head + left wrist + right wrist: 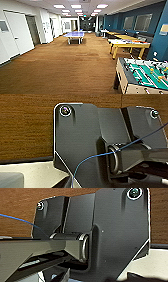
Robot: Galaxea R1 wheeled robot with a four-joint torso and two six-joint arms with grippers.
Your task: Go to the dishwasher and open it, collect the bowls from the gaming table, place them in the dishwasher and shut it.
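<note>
- We are driving through a long games room with a brown wood-look floor; by our judgement this is the travel step, and neither dishwasher nor bowls can be made out.
- The gaming table, white-topped with yellow-tan sides, stands mid-right against the blue wall.
- A table-football table sits near right; a blue ping-pong table stands far, centre.
- Next calls for steering on along the open floor, clear of the near-right table.
- We cannot tell whether either gripper's jaws are apart or together.
- No writing is readable.
</note>
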